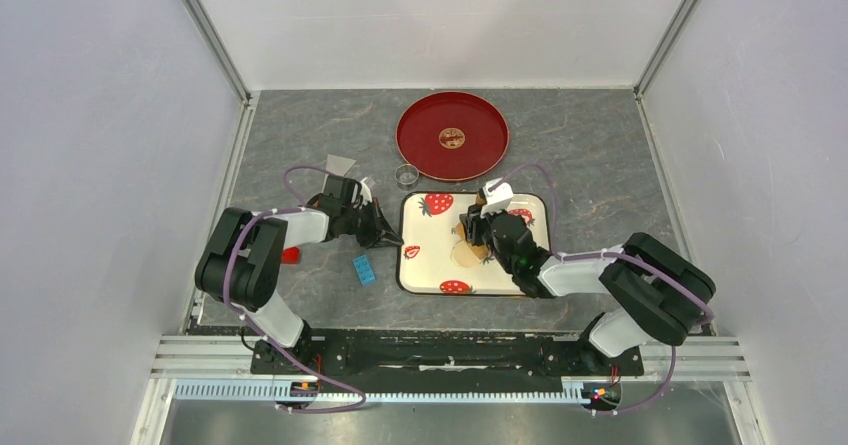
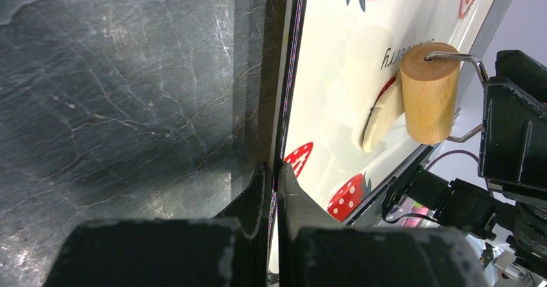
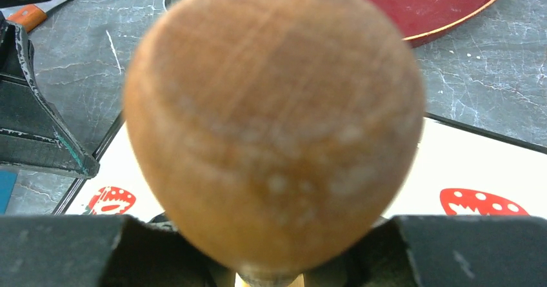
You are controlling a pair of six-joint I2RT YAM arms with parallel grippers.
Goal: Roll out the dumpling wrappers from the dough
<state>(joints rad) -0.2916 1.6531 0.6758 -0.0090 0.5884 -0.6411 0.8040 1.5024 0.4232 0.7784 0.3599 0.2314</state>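
One dumpling wrapper (image 1: 465, 255), a pale dough disc, lies right of centre in the top view on the single strawberry tray (image 1: 428, 233). In my left wrist view the wrapper (image 2: 380, 122) sits at centre right, touching the underside of the one wooden roller (image 2: 429, 93), with one edge lifted against it. Four strawberry prints show on the tray from above. Beside the roller runs upside-down lettering ending in "rry"; the rest is hidden. My right gripper (image 1: 487, 233) is closed around the roller's blurred wooden handle (image 3: 274, 119), which fills its own view. My left gripper (image 2: 274, 184) has its jaws nearly together, pinching the tray's dark left rim (image 2: 287, 106). Above the tray in the top view stands one round red tray (image 1: 480, 110) with a small brownish spot at its centre that I cannot identify, one metal ring (image 1: 406, 175) just beside it, and one blue block (image 1: 364, 268) on the grey table (image 1: 600, 165) at lower left.
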